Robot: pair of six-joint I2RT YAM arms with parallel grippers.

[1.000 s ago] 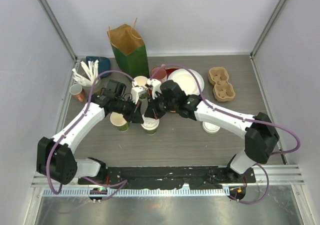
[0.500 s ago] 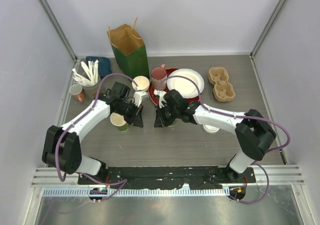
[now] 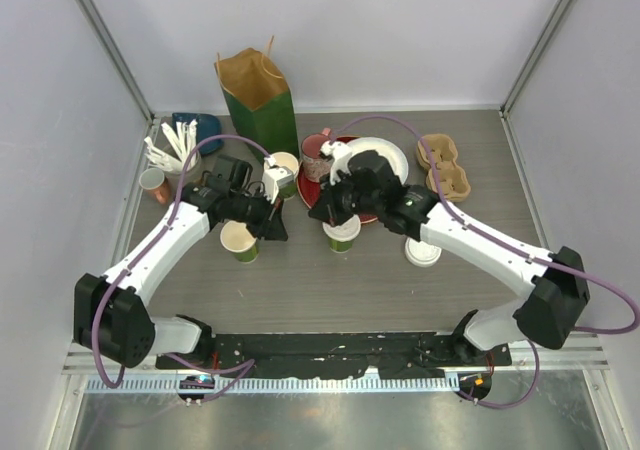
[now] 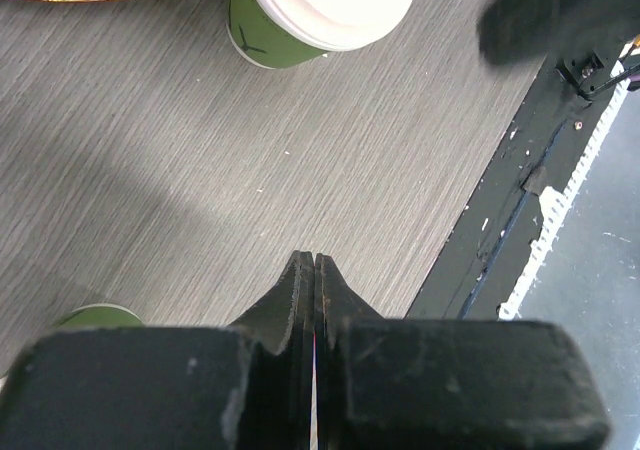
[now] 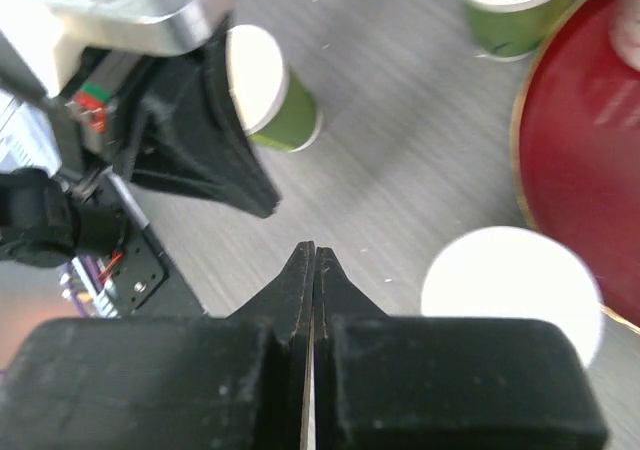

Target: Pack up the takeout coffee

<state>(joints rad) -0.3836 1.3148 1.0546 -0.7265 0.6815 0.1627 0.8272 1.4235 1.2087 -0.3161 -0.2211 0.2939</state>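
A green takeout coffee cup with a white lid (image 3: 341, 233) stands on the table just in front of the red tray (image 3: 306, 184); its lid also shows in the right wrist view (image 5: 512, 290) and the left wrist view (image 4: 325, 10). An open green cup (image 3: 239, 241) stands to its left. Another cream-rimmed cup (image 3: 283, 163) is near the bag. My left gripper (image 3: 277, 231) is shut and empty between the two front cups. My right gripper (image 3: 320, 211) is shut and empty, just left of the lidded cup. A loose white lid (image 3: 422, 253) lies to the right.
A green paper bag (image 3: 258, 95) stands open at the back. The pink mug (image 3: 316, 150) and a white plate (image 3: 375, 156) sit on the tray. Cardboard cup carriers (image 3: 443, 167) lie at the back right. White cutlery (image 3: 175, 145) and a small brown cup (image 3: 153, 183) are at the left.
The lidded cup now stands further right, closer to the tray. The right arm has swung right and back with it. The left gripper has barely shifted.
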